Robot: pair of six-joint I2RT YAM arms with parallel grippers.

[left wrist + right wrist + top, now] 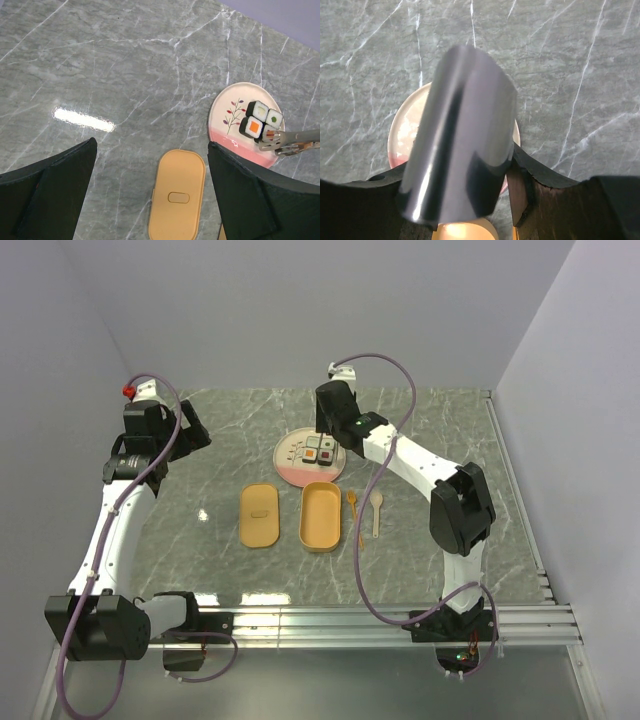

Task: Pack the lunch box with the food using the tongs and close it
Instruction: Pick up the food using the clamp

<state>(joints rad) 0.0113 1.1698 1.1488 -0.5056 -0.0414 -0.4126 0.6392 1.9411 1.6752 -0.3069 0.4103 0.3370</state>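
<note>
The lunch box base point(320, 515) lies open on the table, its flat lid point(259, 515) to its left. Several sushi rolls point(320, 450) sit on a round pink-and-cream plate point(292, 452) behind them. My right gripper point(325, 425) hovers over the plate, shut on the tongs point(460, 135), which fill the right wrist view. In the left wrist view the tongs' tips point(280, 141) reach a roll beside the orange-centred one point(254, 127); I cannot tell whether they pinch it. My left gripper point(151, 150) stands open high up, behind and to the left of the lid point(177, 195), holding nothing.
An orange spoon point(352, 502) and a beige spoon point(376, 508) lie just right of the box base. Grey walls close in the table at the back and sides. A metal rail runs along the right edge point(515, 480).
</note>
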